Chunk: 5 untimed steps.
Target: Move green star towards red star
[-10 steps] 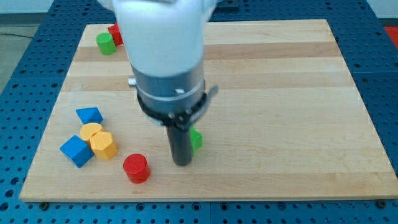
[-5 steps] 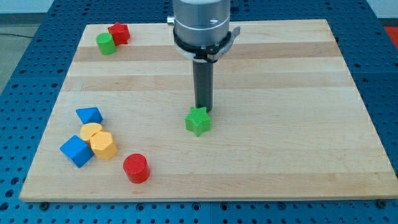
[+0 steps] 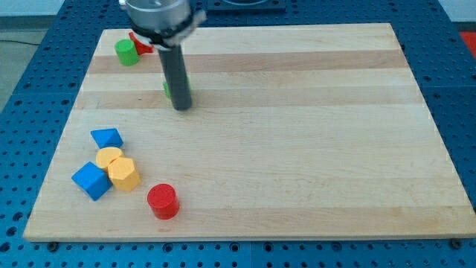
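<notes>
My tip (image 3: 182, 107) rests on the board in the upper left part of the view. The green star (image 3: 169, 90) is mostly hidden behind the rod; only a green sliver shows at the rod's left edge, just above the tip. The red star (image 3: 139, 43) lies near the board's top left corner, partly covered by the arm's body. It sits up and to the left of the green star, a short way off.
A green block (image 3: 126, 52) touches the red star on its left. At the lower left lie a blue block (image 3: 107, 138), a second blue block (image 3: 91, 181), two yellow blocks (image 3: 123, 173) and a red cylinder (image 3: 162, 201).
The green star has gone from the board's middle up and to the left, close to the red star. My tip moved with it, from above the star to its lower right.
</notes>
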Available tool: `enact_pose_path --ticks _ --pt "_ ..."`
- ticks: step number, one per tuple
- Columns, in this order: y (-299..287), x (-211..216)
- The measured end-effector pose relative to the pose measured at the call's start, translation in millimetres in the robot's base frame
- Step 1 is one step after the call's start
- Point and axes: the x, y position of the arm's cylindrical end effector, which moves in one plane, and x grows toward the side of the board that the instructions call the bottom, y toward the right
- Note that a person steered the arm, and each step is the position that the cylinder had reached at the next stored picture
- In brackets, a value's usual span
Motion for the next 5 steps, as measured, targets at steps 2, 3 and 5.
enact_pose_path --ticks 2,3,5 --pt "-29 -86" --pt "-47 -108" --pt "29 -53"
